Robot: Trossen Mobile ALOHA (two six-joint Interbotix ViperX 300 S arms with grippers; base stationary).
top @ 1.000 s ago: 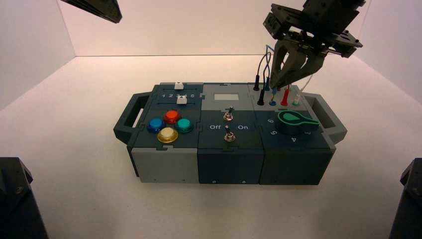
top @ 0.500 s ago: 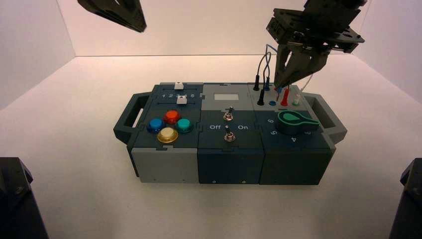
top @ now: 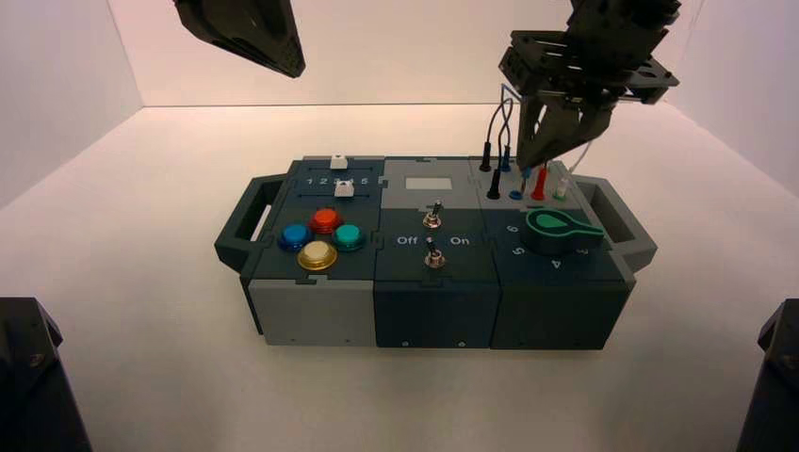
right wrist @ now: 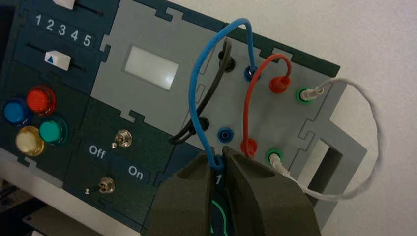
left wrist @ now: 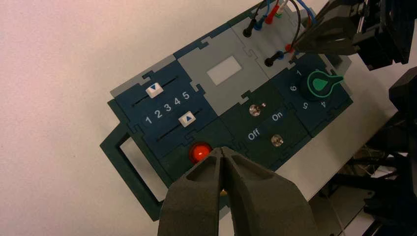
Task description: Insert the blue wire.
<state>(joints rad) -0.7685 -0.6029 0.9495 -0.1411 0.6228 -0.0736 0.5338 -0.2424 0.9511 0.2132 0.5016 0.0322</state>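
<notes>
My right gripper [right wrist: 219, 169] hangs over the socket panel at the right rear of the box [top: 311, 320], its jaws clamped on one plug of the blue wire [right wrist: 204, 83]. The right wrist view shows what the high view cannot: that plug is out of the box, pinched between my fingertips just beside the empty blue socket [right wrist: 225, 134], while the wire arches up and over to its other end, seated in the far blue socket [right wrist: 251, 73]. From above I only see my fingers reaching down among the black wire [top: 492, 127], red wire [right wrist: 252, 93] and white wire [right wrist: 366, 147]. My left gripper [left wrist: 223, 160] hangs high over the red button [left wrist: 200, 152] side, jaws together and holding nothing; its own camera shows that plainly.
</notes>
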